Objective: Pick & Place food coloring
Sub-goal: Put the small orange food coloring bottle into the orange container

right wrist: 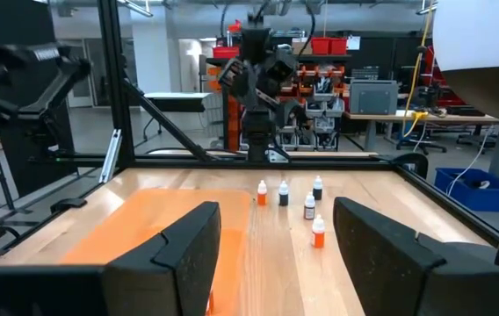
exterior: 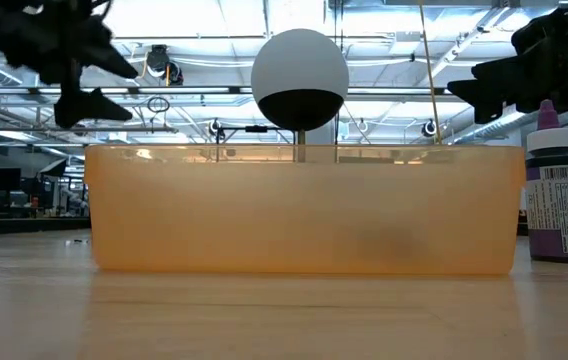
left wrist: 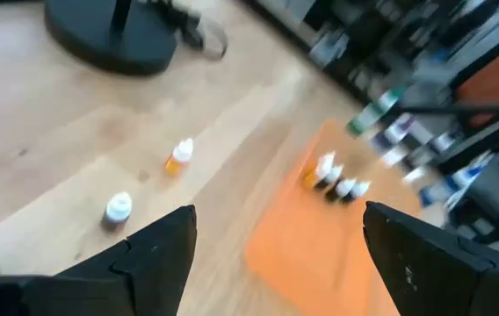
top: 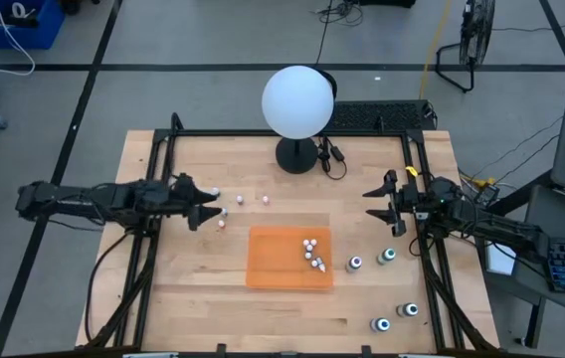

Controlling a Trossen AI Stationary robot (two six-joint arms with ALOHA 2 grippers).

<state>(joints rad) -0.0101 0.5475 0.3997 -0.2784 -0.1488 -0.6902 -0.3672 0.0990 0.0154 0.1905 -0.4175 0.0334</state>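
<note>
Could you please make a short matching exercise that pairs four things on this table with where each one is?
Things:
1. white globe lamp
2. cluster of small bottles
3. left gripper
4. larger dark bottles

Places:
A. on the bare wood to the right of the orange mat
B. at the table's far edge, in the middle
C. on the orange mat
D. open, above the table's left side near loose small bottles

Pairs: 1-B, 2-C, 3-D, 4-A

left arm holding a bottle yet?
No. In its wrist view the left gripper has its dark fingers spread with only bare wooden table and part of the orange mat between them.
</note>
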